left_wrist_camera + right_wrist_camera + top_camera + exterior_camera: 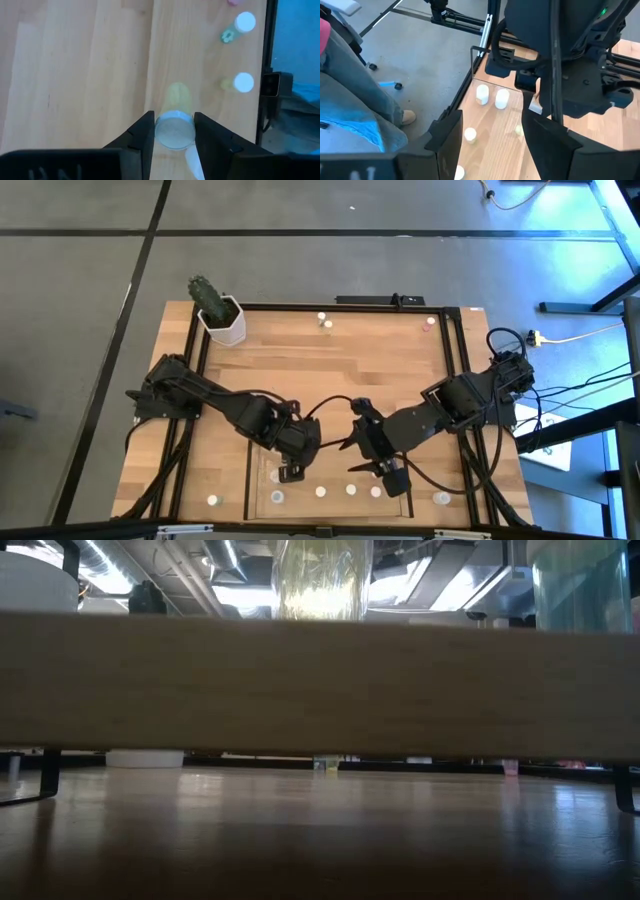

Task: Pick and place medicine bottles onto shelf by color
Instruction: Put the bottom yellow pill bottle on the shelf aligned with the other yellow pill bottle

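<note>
The left gripper (174, 134) is clamped on a small round, pale-capped medicine bottle (174, 131) over the shelf's (262, 485) smooth light-wood floor. The right gripper (492, 145) hangs beside it, fingers apart, empty.

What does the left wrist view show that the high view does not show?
Only the left wrist view shows the left gripper with its fingers closed on a clear bottle. Only the high view shows the cactus pot, two far bottles and the right gripper, empty. Both show the wooden shelf floor and white-capped bottles.
</note>
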Controlling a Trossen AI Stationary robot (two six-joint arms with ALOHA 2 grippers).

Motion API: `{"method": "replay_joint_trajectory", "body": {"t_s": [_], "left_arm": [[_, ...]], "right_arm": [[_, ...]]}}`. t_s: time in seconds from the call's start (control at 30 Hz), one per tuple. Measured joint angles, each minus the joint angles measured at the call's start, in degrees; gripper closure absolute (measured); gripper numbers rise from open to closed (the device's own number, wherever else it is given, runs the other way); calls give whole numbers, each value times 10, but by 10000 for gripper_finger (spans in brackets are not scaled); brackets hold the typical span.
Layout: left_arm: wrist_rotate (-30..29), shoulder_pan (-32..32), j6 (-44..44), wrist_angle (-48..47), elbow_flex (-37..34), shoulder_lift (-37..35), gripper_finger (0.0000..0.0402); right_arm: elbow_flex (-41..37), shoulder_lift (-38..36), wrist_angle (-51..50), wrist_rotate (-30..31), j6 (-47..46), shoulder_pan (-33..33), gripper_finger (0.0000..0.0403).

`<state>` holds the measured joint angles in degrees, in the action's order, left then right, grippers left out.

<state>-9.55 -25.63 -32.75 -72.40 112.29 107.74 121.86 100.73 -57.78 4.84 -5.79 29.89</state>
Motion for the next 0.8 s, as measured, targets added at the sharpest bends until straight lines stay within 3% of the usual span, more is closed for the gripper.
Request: {"method": "replay_joint_trajectory", "body": {"t_s": [0.47,0.8], "left_arm": [[33,-12,61,42,0,36,290],[31,-18,25,37,0,70,290]], "right_arm": [[0,0,5,0,0,0,196],[0,0,4,-29,-19,-1,196]]}}
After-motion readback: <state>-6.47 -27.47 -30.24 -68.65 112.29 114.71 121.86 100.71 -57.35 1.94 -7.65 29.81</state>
